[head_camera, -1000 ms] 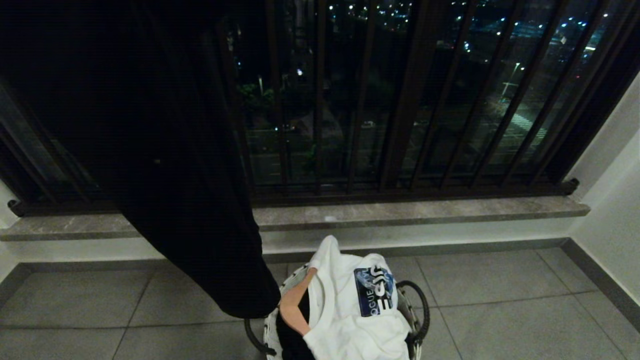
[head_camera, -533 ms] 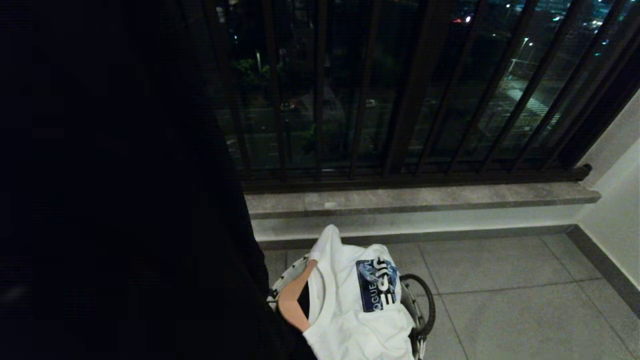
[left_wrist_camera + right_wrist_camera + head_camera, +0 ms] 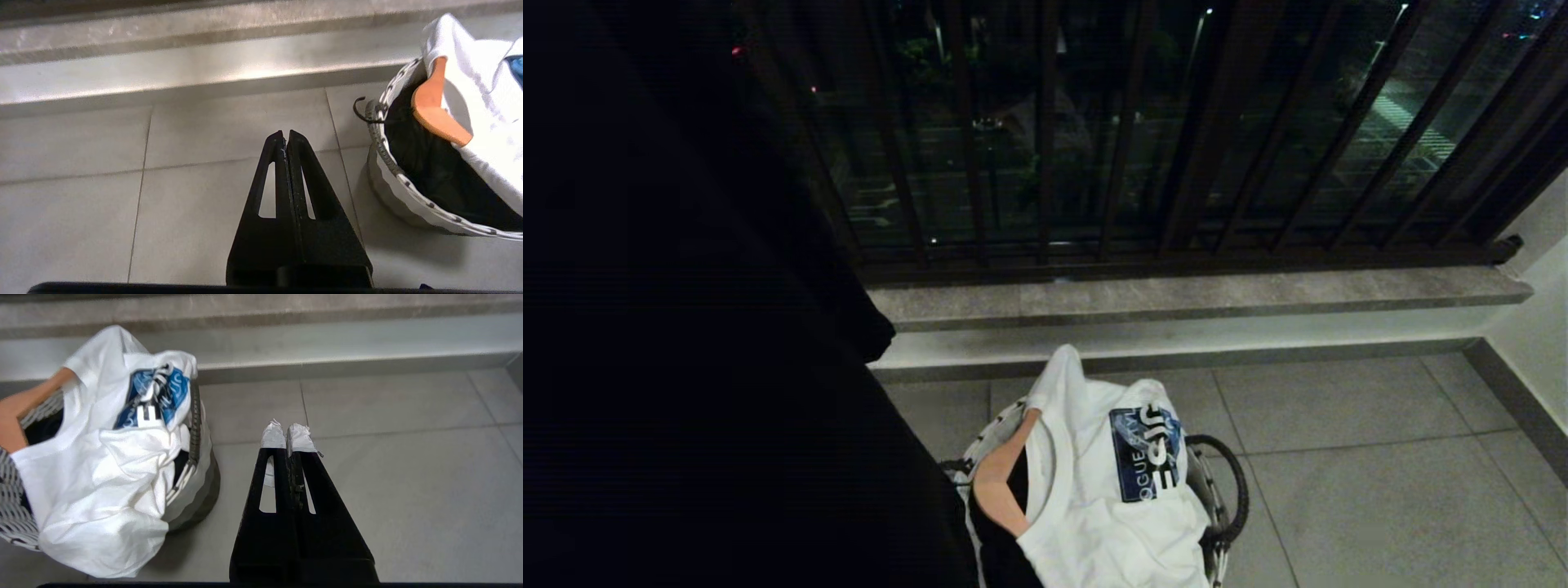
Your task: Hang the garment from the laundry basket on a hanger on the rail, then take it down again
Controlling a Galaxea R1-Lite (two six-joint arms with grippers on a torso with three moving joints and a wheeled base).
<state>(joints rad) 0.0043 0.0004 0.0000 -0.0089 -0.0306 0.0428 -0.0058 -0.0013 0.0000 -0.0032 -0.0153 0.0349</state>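
Observation:
The laundry basket (image 3: 1215, 498) stands on the floor tiles at the bottom middle of the head view, its black loop handle (image 3: 1235, 478) on the right. A white garment (image 3: 1094, 490) with a blue print is heaped in it, and a tan hanger (image 3: 998, 482) shows at its neck. My left gripper (image 3: 284, 136) is shut and empty above the tiles beside the basket (image 3: 392, 200). My right gripper (image 3: 288, 435), tips wrapped in white, is shut and empty on the other side of the basket (image 3: 198, 490). The rail is out of view.
A large dark cloth (image 3: 686, 327) hangs across the left of the head view and hides what lies behind it. A grey stone ledge (image 3: 1176, 294) runs under dark window bars (image 3: 1045, 122). A white wall (image 3: 1539, 327) closes the right side.
The whole head view has shifted: the camera has come nearer and looks lower, so the dark cloth fills more of the left. Basket and garment lie as before.

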